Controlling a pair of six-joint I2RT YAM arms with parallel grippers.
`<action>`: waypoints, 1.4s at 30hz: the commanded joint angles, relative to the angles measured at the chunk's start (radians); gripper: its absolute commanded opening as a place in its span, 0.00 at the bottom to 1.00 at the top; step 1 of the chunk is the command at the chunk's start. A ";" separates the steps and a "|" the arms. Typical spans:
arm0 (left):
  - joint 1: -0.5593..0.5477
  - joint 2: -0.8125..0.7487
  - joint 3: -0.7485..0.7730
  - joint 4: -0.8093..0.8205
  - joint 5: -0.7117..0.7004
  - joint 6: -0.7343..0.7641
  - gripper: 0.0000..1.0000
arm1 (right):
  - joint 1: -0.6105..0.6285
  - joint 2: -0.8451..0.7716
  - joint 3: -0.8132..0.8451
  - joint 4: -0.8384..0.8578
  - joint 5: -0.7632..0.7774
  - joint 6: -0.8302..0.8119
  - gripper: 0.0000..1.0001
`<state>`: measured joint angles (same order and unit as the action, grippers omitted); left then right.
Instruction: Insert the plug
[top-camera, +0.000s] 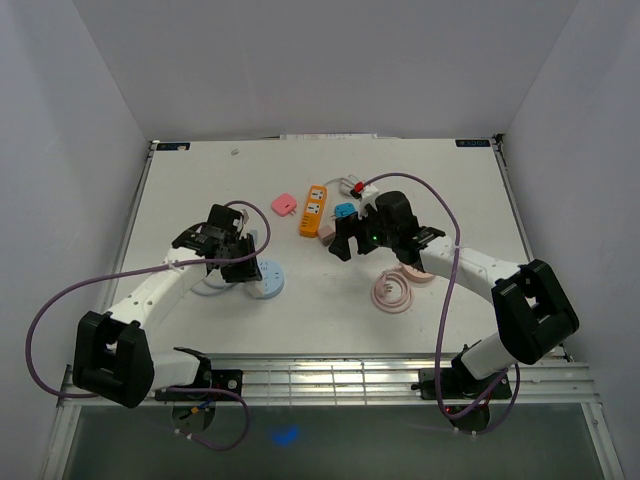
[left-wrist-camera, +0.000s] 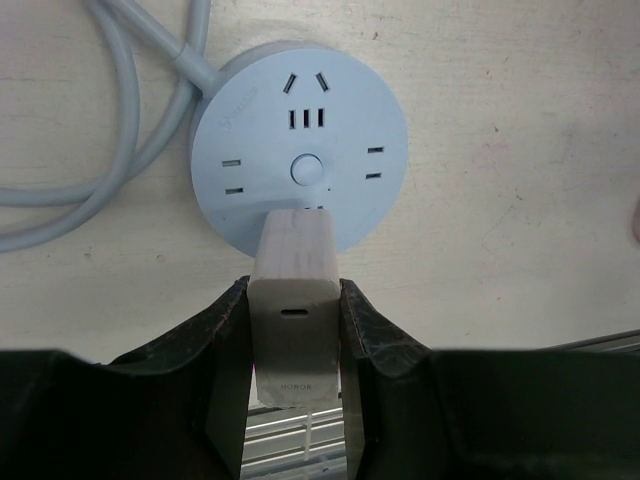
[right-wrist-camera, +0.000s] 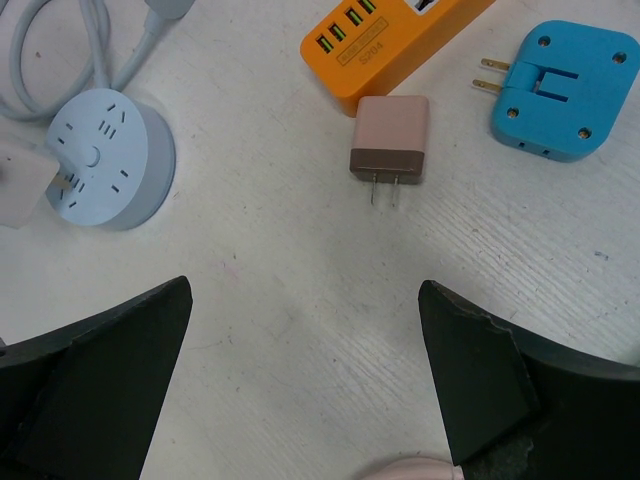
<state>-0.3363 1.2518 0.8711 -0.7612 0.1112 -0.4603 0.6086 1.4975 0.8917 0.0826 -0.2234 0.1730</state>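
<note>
Two pincers were in view: the left pincer (left-wrist-camera: 295, 305) was clamped on the plug (left-wrist-camera: 293, 250), and the right pincer (right-wrist-camera: 305, 290) was spread wide and empty above the table (right-wrist-camera: 280, 230). The plug was gripped by its flat sides, apparently so that its front end could be aimed at the socket (left-wrist-camera: 298, 140). It was set against the near edge of the socket's face, over the near slots. Its prongs were hidden — whether they were seated could not be told. The right pincer was positioned well apart, near a pink charger (right-wrist-camera: 390, 135) — presumably so that the left arm was not obstructed.
</note>
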 joint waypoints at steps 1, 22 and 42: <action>-0.006 -0.003 0.045 0.030 -0.016 0.005 0.00 | -0.006 -0.020 0.001 0.045 -0.019 0.003 1.00; -0.024 0.014 0.029 0.023 -0.019 0.012 0.00 | -0.007 0.000 0.004 0.045 -0.037 -0.003 1.00; -0.153 0.095 0.063 -0.006 -0.235 0.017 0.00 | -0.009 0.001 0.003 0.045 -0.044 -0.009 1.00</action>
<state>-0.4503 1.3136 0.9131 -0.7559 -0.0315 -0.4480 0.6033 1.4979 0.8917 0.0849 -0.2550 0.1726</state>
